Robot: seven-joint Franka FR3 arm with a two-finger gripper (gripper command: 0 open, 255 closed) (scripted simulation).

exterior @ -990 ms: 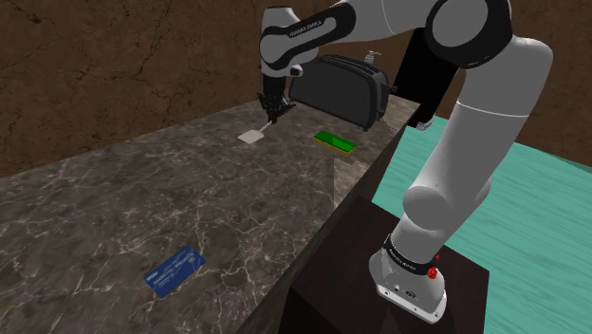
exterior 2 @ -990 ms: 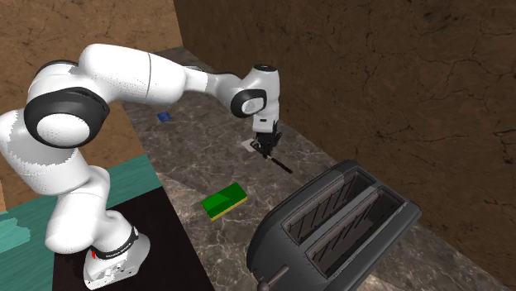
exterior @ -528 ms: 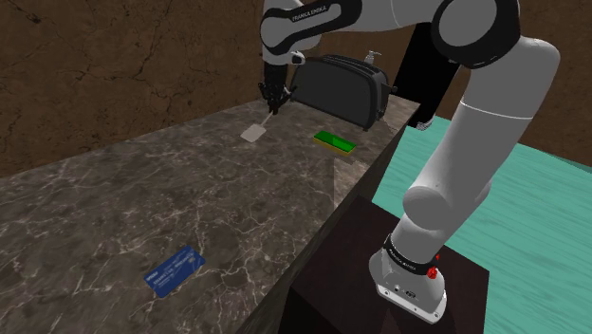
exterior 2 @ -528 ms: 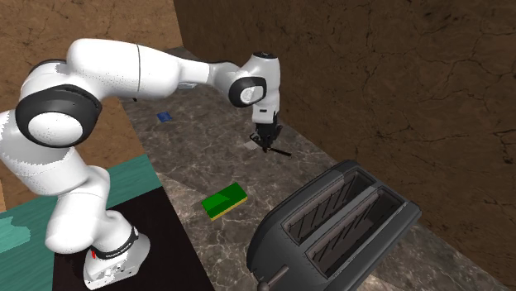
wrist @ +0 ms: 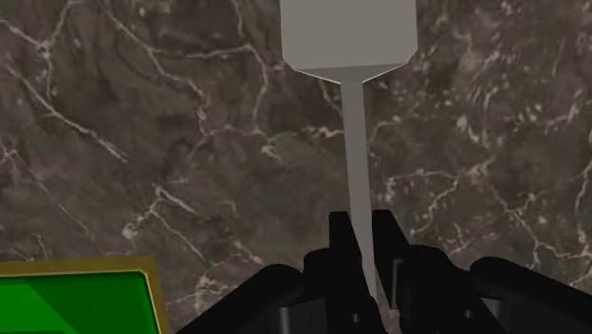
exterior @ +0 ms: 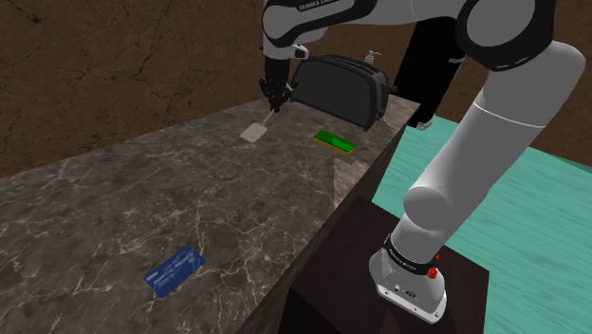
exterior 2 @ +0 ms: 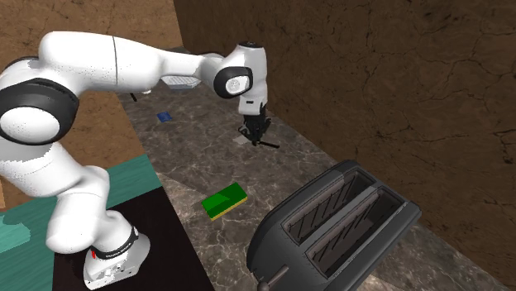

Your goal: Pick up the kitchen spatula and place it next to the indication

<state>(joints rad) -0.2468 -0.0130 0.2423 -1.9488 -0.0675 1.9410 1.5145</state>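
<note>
**Firmly gripped: the spatula hangs from the tool at the far end of the surface**

High in the upper middle of the shoulder view, the black tool [exterior: 275, 95] points down from the white arm [exterior: 489, 142] and is clenched on the spatula [exterior: 253, 132]. The wrist view makes the hold plain. The two fingers [wrist: 342, 242] press on either side of the thin grey shaft, and the flat pale blade reaches out ahead of them over the dark marbled surface [wrist: 142, 142]. In the shoulder view the spatula slants down and to the left from the tool, blade end lowest and close over the surface. Whether the blade touches the surface cannot be told.

Just right of the tool in that view, a black two-slot toaster [exterior: 342, 87] stands against the brown wall. A green sponge [exterior: 334, 141] with a yellow edge lies lower in the frame than the toaster, near the surface's right edge and apart from the spatula. One corner of it also shows beside the tool in the wrist view.

A blue card [exterior: 172, 269] lies flat at the lower left of the shoulder view, well apart from the spatula. At the lower right, the arm's base sits on the dark stand [exterior: 351, 237], with a teal floor [exterior: 531, 218] beyond it.
</note>
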